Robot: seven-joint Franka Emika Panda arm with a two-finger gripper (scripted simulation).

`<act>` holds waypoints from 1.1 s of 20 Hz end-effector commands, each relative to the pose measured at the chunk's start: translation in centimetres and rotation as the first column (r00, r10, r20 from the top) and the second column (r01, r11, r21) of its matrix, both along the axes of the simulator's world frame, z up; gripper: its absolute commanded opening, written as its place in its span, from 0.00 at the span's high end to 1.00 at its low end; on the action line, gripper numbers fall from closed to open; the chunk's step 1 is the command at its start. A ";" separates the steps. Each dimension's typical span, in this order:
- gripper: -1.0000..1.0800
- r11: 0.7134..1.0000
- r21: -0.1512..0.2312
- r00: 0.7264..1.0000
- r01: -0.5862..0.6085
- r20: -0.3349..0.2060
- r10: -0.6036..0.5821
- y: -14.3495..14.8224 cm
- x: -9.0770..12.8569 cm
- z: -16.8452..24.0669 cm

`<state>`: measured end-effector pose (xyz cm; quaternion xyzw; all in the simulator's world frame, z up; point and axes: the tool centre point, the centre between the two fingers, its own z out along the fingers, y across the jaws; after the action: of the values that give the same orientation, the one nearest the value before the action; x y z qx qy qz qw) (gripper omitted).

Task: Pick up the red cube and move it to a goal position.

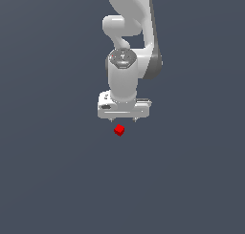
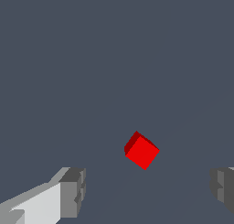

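The red cube (image 1: 119,130) is tiny and bright red, lying on the flat grey floor just below my white gripper (image 1: 123,120) in the exterior view. In the wrist view the red cube (image 2: 142,150) sits turned at an angle, ahead of the gap between my two grey fingertips (image 2: 73,192). The jaws stand wide apart and hold nothing. The gripper is above the cube and not touching it.
The floor (image 1: 57,180) is a plain dark grey surface all around. The white arm (image 1: 129,32) rises behind the gripper in the exterior view.
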<state>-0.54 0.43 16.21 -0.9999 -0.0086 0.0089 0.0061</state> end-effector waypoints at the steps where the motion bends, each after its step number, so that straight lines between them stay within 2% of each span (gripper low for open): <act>1: 0.04 1.000 0.000 1.000 0.000 0.000 0.000 0.0 0.0 0.0; 8: 0.04 0.999 -0.001 0.999 0.038 0.001 -0.038 -0.2 -0.2 -0.9; 14: 0.04 0.991 -0.004 0.991 0.133 0.003 -0.133 -0.6 -0.6 -3.0; 18: 0.04 0.974 -0.007 0.974 0.227 0.006 -0.227 -1.0 -1.1 -5.2; 22: 0.04 0.940 -0.010 0.940 0.342 0.010 -0.341 -1.5 -1.7 -7.9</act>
<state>-1.94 -0.86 9.36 -0.9898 0.1424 0.0043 0.0024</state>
